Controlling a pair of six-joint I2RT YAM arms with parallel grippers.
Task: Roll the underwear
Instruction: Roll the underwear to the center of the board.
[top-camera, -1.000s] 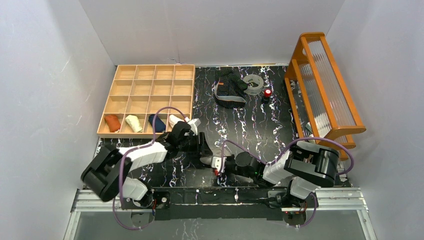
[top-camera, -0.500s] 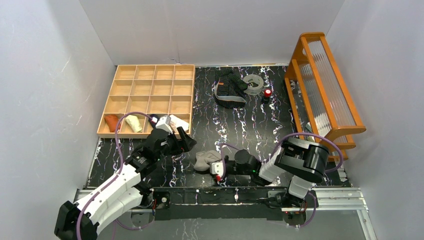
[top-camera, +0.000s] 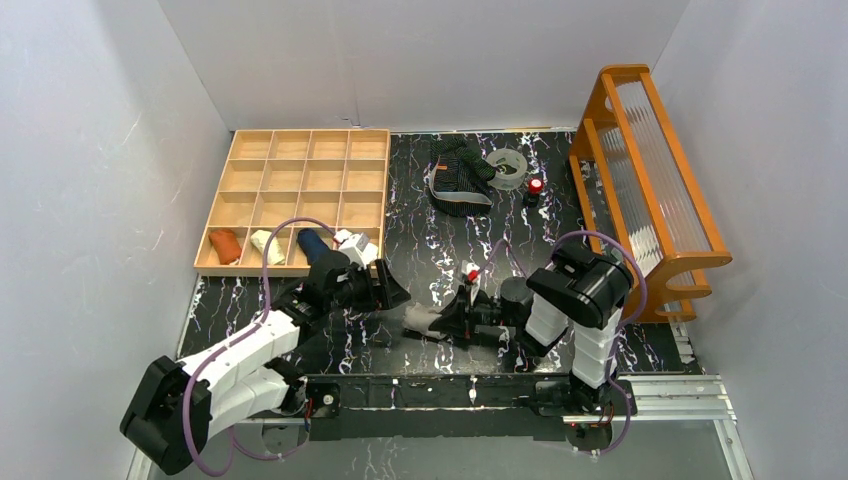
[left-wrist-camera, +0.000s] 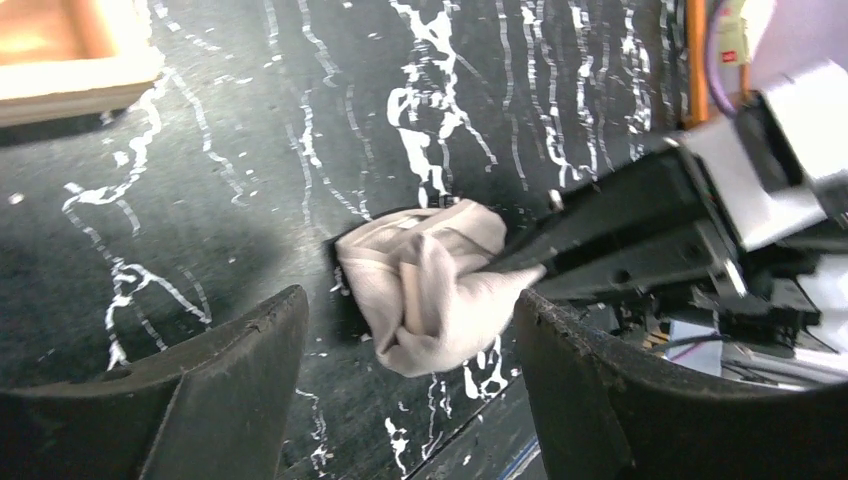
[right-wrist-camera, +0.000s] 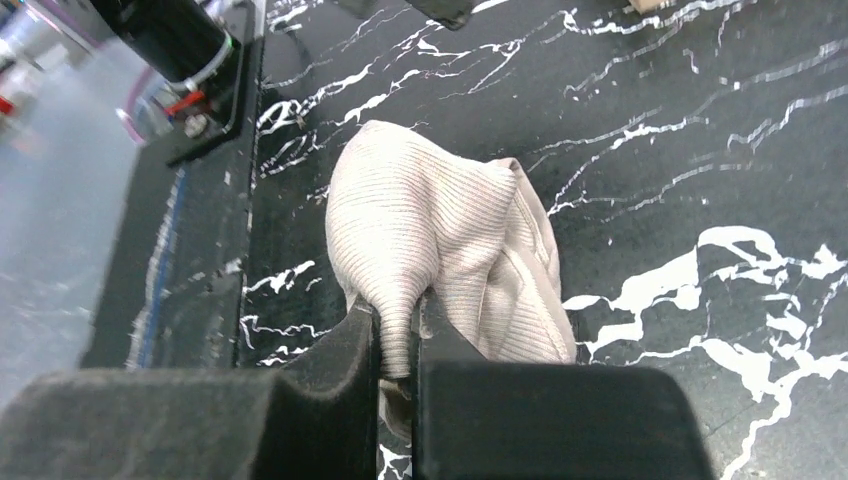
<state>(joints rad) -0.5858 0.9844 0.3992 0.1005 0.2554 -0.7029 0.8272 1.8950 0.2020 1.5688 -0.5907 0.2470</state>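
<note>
A bunched beige-grey underwear (top-camera: 420, 320) lies on the black marbled table near the front edge. My right gripper (top-camera: 447, 318) is shut on a fold at the right end of it; the right wrist view shows ribbed cloth (right-wrist-camera: 430, 225) pinched between the two fingers (right-wrist-camera: 398, 325). My left gripper (top-camera: 386, 292) hovers just left of and above the bundle, open, its fingers framing the cloth (left-wrist-camera: 430, 290) without touching it (left-wrist-camera: 410, 335). The black striped underwear (top-camera: 458, 180) lies crumpled at the back of the table.
A wooden compartment tray (top-camera: 300, 165) stands at back left, with rolled garments (top-camera: 268, 245) in its front row. A clear tape ring (top-camera: 508, 166) and a small red-topped object (top-camera: 535, 186) sit beside the striped garment. An orange rack (top-camera: 650, 170) stands on the right.
My left gripper opened wider and rose a little, shifting slightly to the left. The right arm raised its elbow and turned while keeping its pinch on the cloth.
</note>
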